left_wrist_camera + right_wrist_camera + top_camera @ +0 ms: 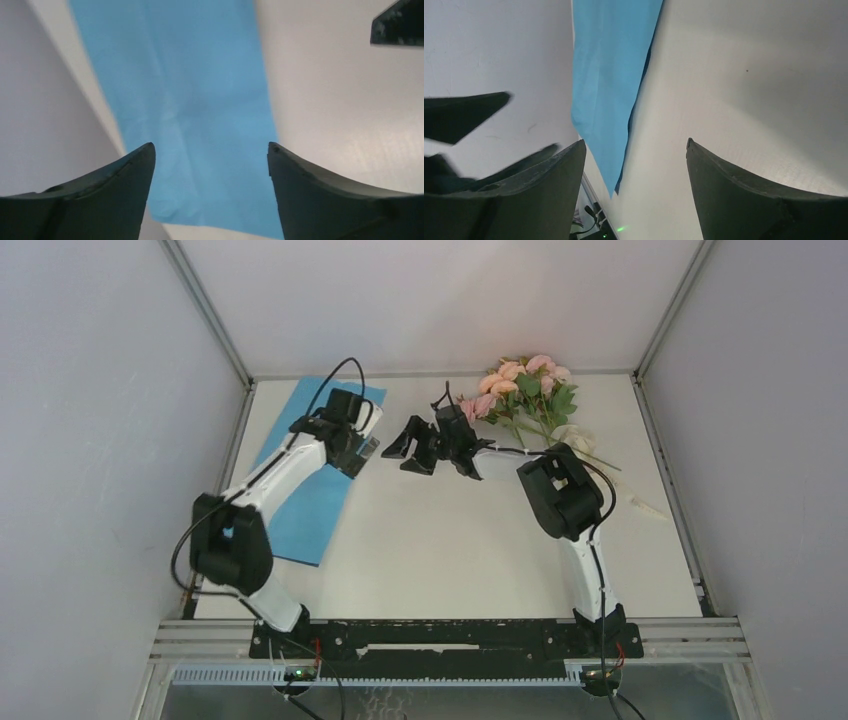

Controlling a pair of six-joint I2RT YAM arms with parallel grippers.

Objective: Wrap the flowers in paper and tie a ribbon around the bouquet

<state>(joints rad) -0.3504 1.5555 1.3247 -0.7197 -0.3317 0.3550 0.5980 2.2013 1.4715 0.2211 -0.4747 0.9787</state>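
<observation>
Both jaws gape empty near thin, creased blue paper point(190, 100).

Soft, even bright light, faint shadows; the left pincer point(210, 150) looks slightly blurred.

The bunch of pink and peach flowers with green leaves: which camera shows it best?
The top external view. It alone shows the bunch of pink and peach flowers, lying far right on the white table. Both wrist views miss it, showing the thin blue paper sheet and table instead.
</observation>
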